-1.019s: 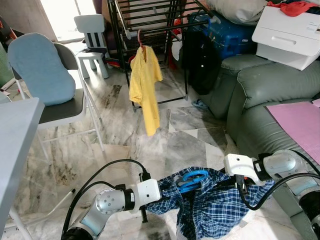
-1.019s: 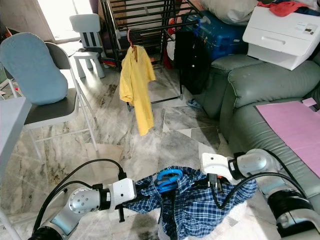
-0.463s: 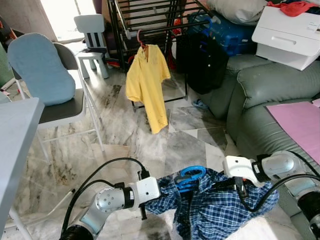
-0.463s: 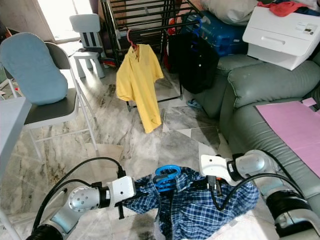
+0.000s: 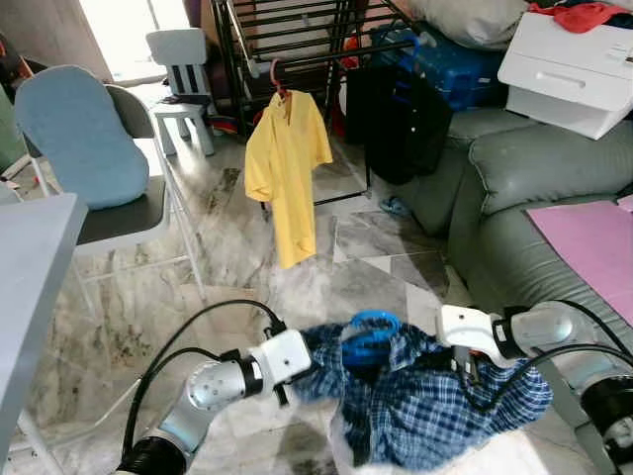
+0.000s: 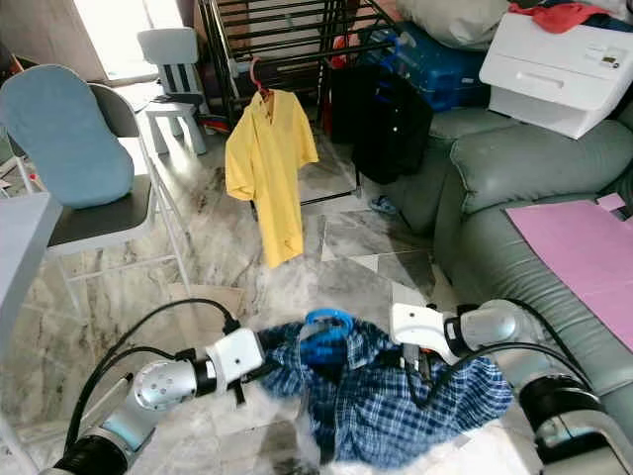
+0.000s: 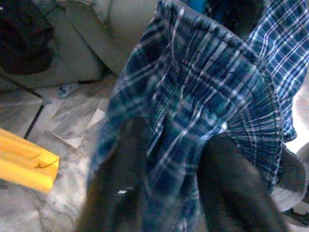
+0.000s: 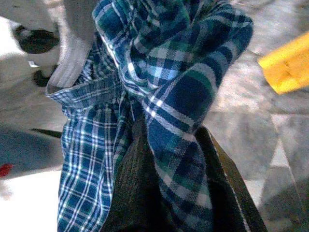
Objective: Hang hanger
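The blue hanger [image 5: 370,334] with the checked shirt [image 5: 435,406] is carried low and near, pinched by the left gripper [image 7: 169,193] and right gripper [image 8: 169,183]; next it must be lifted to the far black rack [image 5: 297,40].

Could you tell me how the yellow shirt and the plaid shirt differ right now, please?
The yellow shirt is plain and hangs full length from the black rack; the plaid shirt is blue checked and bunched low over the floor. The yellow shirt hangs free, while the left end effector and right end effector grip the plaid shirt. Both are on hangers.
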`<state>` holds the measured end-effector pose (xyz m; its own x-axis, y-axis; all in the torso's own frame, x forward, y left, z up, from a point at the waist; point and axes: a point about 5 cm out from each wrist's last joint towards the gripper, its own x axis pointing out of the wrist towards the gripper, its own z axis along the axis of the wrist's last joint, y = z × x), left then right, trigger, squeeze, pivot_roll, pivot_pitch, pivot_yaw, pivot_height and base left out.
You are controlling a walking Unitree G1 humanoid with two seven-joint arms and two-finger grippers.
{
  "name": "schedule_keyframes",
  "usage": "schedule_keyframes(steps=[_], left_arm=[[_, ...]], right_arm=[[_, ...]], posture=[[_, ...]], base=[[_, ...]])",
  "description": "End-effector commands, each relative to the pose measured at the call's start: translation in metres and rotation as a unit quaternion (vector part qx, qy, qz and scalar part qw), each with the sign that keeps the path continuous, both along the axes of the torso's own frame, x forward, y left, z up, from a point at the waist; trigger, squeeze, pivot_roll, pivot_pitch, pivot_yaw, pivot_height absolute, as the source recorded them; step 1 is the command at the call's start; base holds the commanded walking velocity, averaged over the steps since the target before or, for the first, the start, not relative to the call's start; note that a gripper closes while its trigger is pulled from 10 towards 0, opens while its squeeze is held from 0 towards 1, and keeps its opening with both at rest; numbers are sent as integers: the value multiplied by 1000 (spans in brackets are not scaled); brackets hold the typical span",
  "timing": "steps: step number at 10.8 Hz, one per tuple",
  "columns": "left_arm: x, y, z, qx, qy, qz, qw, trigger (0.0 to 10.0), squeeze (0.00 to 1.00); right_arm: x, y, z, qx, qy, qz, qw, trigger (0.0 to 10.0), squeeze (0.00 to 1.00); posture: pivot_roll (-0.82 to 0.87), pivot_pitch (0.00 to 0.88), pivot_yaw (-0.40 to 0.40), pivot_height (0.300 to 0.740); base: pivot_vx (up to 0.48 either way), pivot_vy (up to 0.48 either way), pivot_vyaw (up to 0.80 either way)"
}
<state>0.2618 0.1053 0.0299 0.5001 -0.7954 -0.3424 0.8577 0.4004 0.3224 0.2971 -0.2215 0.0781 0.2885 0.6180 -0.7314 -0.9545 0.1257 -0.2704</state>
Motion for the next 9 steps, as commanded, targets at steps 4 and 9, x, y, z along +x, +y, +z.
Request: schedule_keyframes(steps=[4, 9], left_arm=[[21, 28, 6, -66, 8, 147, 987, 10000, 1000], [37, 82, -6, -172, 69, 459, 869, 10000, 1000]], right_arm=[[20, 5, -3, 27, -59, -129, 990, 0, 0], [30, 13, -32, 165, -68, -465, 867, 0, 0]], posture=[[-201, 0, 71, 740], [-204, 0, 71, 740]], base=[[0, 0, 0], [0, 0, 0]])
